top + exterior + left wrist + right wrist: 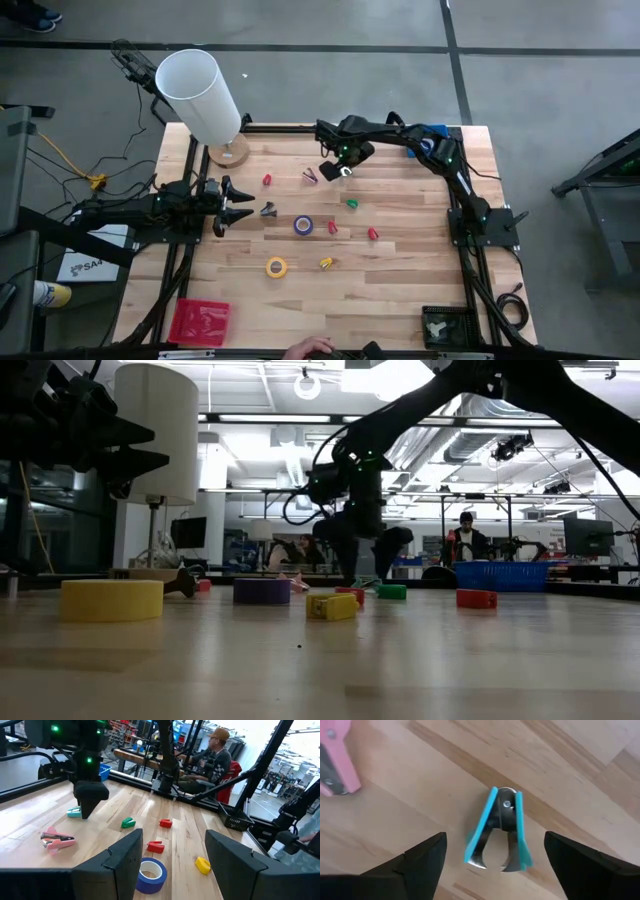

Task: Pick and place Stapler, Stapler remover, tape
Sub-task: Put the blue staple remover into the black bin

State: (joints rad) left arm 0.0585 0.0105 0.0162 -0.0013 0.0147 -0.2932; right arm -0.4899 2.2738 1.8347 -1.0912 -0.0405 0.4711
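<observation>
The teal staple remover (499, 831) lies flat on the desk (400, 290), directly under the right gripper (495, 862), whose fingers stand wide apart with the remover between them. Only the right wrist view shows this remover plainly; from above the gripper (333, 170) mostly covers it. Beside it lies one pink staple remover (56, 839). Two tape rolls can be counted from above: one purple-blue (303, 226) and one yellow (276, 267), both near the desk's middle. Small pieces are scattered around them: three red (372, 233), one green (351, 203), one yellow (326, 263). The left gripper (236, 206) hovers open and empty at the desk's left side, next to a dark staple remover (268, 209).
</observation>
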